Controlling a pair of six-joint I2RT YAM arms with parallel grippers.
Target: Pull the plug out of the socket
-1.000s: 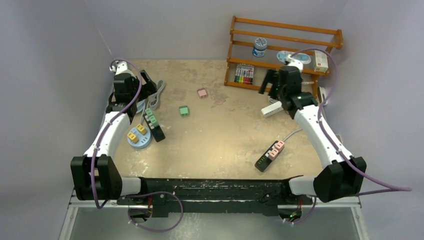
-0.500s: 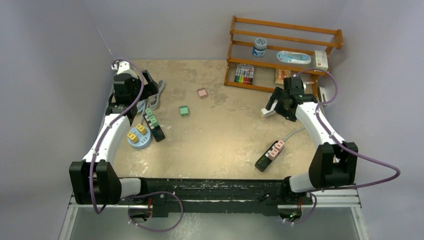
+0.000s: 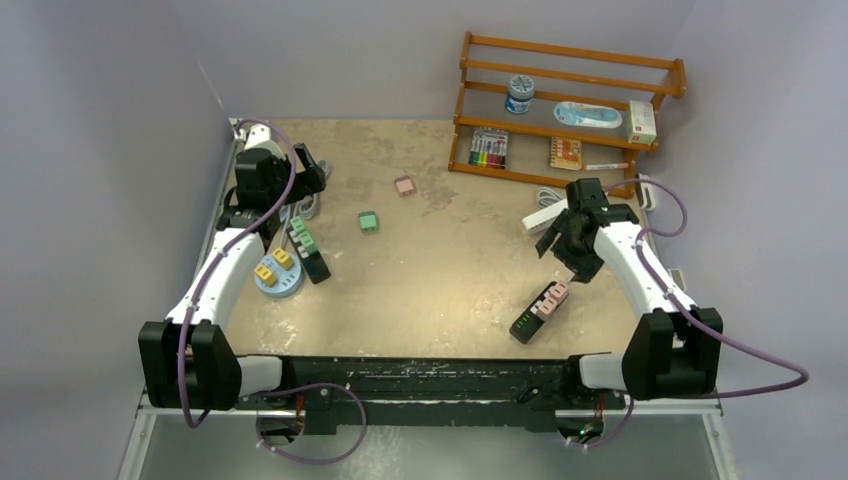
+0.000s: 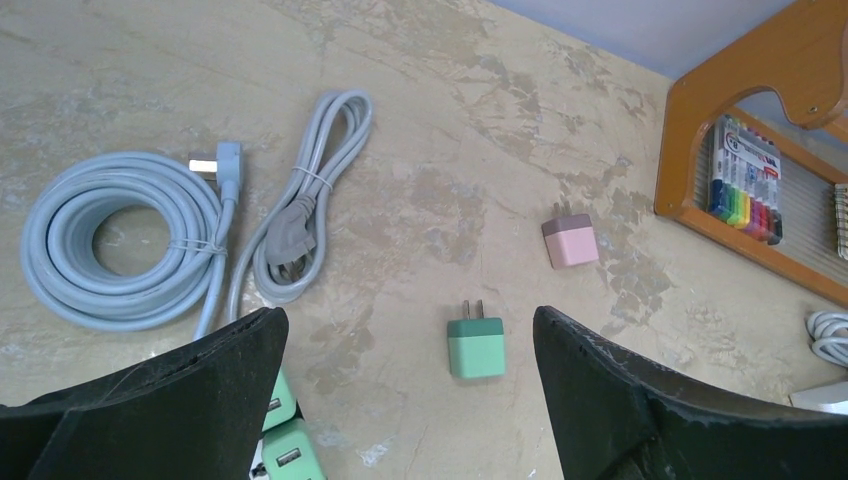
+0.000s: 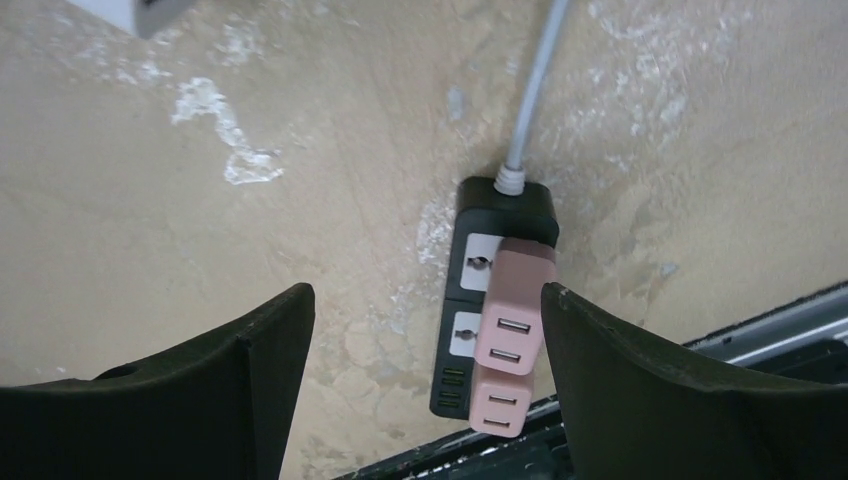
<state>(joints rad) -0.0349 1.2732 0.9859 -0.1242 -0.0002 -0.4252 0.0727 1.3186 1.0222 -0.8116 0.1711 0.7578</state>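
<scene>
A black power strip (image 3: 530, 315) lies on the table at the front right, with two pink plugs (image 3: 551, 298) seated in it. In the right wrist view the strip (image 5: 470, 300) and its pink plugs (image 5: 510, 340) lie between my fingers, below them. My right gripper (image 3: 566, 243) is open and empty, hovering just behind the strip. My left gripper (image 3: 305, 178) is open and empty at the far left. A second black strip (image 3: 308, 252) with green plugs (image 3: 300, 235) lies below it, and a round blue socket (image 3: 278, 274) holds yellow plugs.
A loose green plug (image 3: 367, 221) and a loose pink plug (image 3: 404, 185) lie mid-table; both show in the left wrist view (image 4: 476, 346) (image 4: 570, 240). Coiled grey cables (image 4: 130, 235) lie at the far left. A wooden shelf (image 3: 560, 100) and a white adapter (image 3: 540, 217) stand at the back right.
My right arm has swung from the shelf toward the front, and its gripper now hovers by the pink-plug strip. My left gripper has shifted slightly right.
</scene>
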